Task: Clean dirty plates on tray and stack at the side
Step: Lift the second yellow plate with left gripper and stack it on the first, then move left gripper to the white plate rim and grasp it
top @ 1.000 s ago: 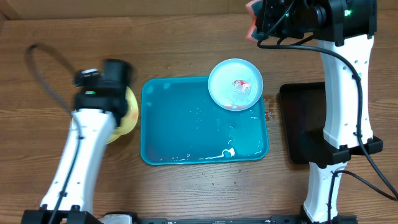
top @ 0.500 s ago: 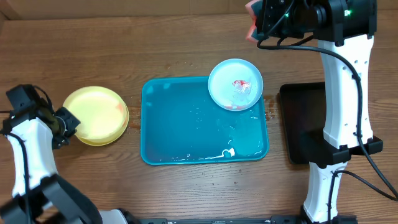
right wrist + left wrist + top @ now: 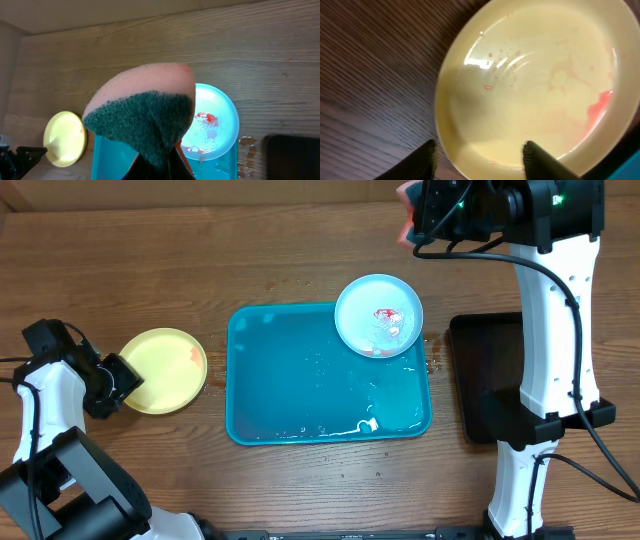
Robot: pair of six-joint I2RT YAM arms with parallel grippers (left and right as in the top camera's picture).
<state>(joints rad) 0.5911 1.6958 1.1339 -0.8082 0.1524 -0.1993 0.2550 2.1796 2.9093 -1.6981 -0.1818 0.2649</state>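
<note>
A pale yellow-green plate (image 3: 165, 370) with a faint red smear lies on the table left of the turquoise tray (image 3: 300, 405). My left gripper (image 3: 118, 383) is open at the plate's left rim. In the left wrist view the gripper (image 3: 480, 160) straddles the plate (image 3: 530, 85), one finger outside the rim and one over its inside. A light blue plate (image 3: 378, 315) with red sauce sits on the tray's far right corner. My right gripper (image 3: 410, 210) hangs high at the back, shut on a pink sponge (image 3: 145, 110) with a green scouring face.
A black tray (image 3: 490, 380) lies right of the turquoise tray, under the right arm's column. Water drops and a white streak lie on the turquoise tray's floor, and small splashes sit on the wood by its right edge. The left arm's cable runs along the table's left edge.
The left arm has swung from over the yellow plate to the table's left edge. Its jaws have opened off the plate's rim, and the plate now lies flat. The right arm has not moved.
</note>
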